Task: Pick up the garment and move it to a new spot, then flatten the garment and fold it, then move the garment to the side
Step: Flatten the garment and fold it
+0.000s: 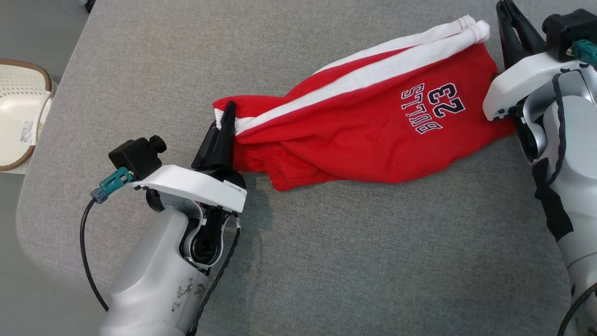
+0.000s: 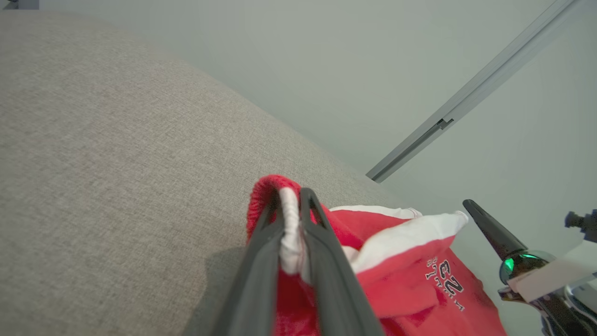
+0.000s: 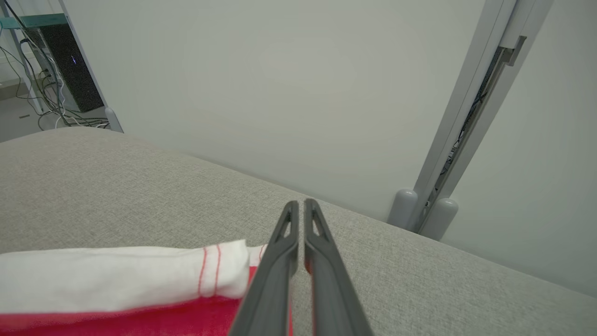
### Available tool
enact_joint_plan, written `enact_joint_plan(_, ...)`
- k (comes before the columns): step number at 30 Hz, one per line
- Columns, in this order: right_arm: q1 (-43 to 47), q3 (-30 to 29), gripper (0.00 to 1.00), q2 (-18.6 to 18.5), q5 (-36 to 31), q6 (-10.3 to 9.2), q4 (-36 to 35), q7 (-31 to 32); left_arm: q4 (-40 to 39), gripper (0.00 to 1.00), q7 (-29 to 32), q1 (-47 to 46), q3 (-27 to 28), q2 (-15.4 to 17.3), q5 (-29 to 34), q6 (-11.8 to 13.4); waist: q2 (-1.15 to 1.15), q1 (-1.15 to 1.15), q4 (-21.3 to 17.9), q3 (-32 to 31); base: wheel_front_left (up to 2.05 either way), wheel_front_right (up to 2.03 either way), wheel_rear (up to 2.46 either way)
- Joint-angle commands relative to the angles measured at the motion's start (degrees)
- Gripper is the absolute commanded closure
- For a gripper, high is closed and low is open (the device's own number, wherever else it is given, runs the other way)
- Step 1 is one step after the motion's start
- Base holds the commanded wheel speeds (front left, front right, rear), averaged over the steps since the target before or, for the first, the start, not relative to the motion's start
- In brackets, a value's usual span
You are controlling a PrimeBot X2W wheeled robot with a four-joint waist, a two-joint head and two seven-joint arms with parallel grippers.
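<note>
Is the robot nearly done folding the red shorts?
Not yet. Looks done: nothing yet; the shorts are still bunched up on the grey cushion. In hand: the left hand pinches one end; the right hand is shut at the other end, and I can't tell if it grips cloth. Left: the shorts are bunched and twisted, so flattening, folding and moving aside are not yet done.

**Edges and arms are hiding parts of the scene**

In the head view the top edge is cutting off the tips of the right pincer [image 1: 508,7], and the right arm [image 1: 559,116] is covering the right end of the red shorts [image 1: 354,126]. The left edge is slicing through a white basket [image 1: 18,116]. In the right wrist view the frame is cropping the shorts at left and bottom, and the dark fingers [image 3: 280,261] are hiding whether any cloth is lying between them.
</note>
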Motion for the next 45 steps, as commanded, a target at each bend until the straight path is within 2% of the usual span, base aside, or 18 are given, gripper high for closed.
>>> enact_joint_plan(1,-1.24,-0.79,0.00,-0.02,-0.92,-0.02,0.01,0.03,0.44,0.00,-0.08,-1.13,0.31,0.33,-0.62,-0.07,0.00,0.00,0.38,0.62,0.00,0.00,0.00)
enact_joint_plan(7,0.64,-5.32,0.00,1.86,0.08,-0.02,-4.89,0.04,0.87,0.00,-0.08,-0.61,2.91,0.26,1.64,-0.07,0.00,0.00,-0.89,0.74,0.00,0.00,0.00)
enact_joint_plan(12,6.14,-4.07,0.00,2.01,3.86,-0.02,-6.28,0.03,0.02,0.00,-0.08,2.43,6.81,0.30,6.09,0.22,0.00,0.00,-2.40,-0.64,0.00,0.00,0.00)
enact_joint_plan(18,11.09,1.33,0.00,1.31,9.58,-0.02,-1.86,0.03,-1.31,0.00,-0.08,6.39,8.57,0.30,9.07,0.36,0.00,0.00,-3.56,-2.33,0.00,0.00,0.00)
enact_joint_plan(23,11.37,6.01,0.00,1.69,14.30,-0.02,1.91,0.16,-1.85,0.00,-0.08,7.97,8.11,0.31,9.82,0.41,0.00,0.00,-3.31,-3.23,0.00,0.00,0.00)
enact_joint_plan(28,11.33,11.26,0.00,2.30,18.20,-0.01,6.81,3.99,-1.93,0.00,-0.08,8.76,7.90,0.32,10.47,0.53,0.00,0.00,-2.60,-4.07,0.00,0.00,0.00)
enact_joint_plan(29,11.41,12.23,0.29,2.42,18.88,0.00,7.28,4.33,-1.85,0.00,-0.08,8.84,7.97,0.30,10.50,0.52,0.00,0.00,-2.53,-4.32,0.00,0.00,0.00)
enact_joint_plan(30,11.37,12.95,0.75,2.44,19.59,0.00,7.59,4.34,-1.80,0.00,-0.08,9.06,8.05,0.29,10.87,0.55,0.00,0.00,-2.48,-4.60,0.00,0.00,0.00)
enact_joint_plan(31,11.30,13.69,1.00,2.31,20.14,0.00,7.89,4.10,-1.62,0.00,-0.08,9.45,8.18,0.30,11.10,0.54,0.00,0.00,-2.49,-4.94,0.00,0.00,0.00)
enact_joint_plan(36,11.50,14.35,1.00,0.71,22.02,-0.03,9.43,2.16,-0.78,0.00,-0.08,10.74,9.03,0.31,12.10,0.52,0.00,0.00,-3.05,-7.02,0.00,0.00,0.00)
enact_joint_plan(45,15.67,9.32,1.00,-0.22,26.03,-0.02,9.78,-0.18,0.71,0.00,-0.08,15.65,10.37,0.30,14.78,0.47,0.00,0.00,-6.13,-13.48,0.00,0.00,0.00)
